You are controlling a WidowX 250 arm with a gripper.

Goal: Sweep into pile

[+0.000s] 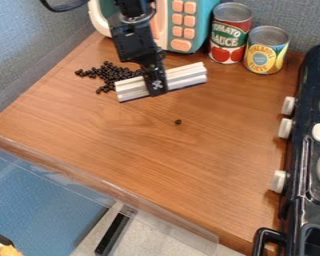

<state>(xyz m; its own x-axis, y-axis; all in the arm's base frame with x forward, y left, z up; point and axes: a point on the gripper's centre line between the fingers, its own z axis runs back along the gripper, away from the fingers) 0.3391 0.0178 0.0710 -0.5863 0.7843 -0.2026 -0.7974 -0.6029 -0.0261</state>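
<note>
My gripper (pixel 156 86) hangs over the upper middle of the wooden counter (pixel 122 135), shut on a white, ridged bar (pixel 187 76) that juts out to both sides of it. The bar slants, its right end farther back than its left. Directly behind and left of the bar, a heap of small black beads (pixel 109 74) lies on the wood, partly hidden by the bar and gripper. One single bead (pixel 178 121) lies apart from the heap, in front of the bar.
A tomato sauce can (pixel 230 34) and a yellow-labelled can (pixel 266 51) stand at the back right. Behind the arm is a teal and white toy with orange buttons (pixel 183 25). A black toy stove (pixel 303 165) lines the right side. A clear rim (pixel 116 187) borders the counter's front.
</note>
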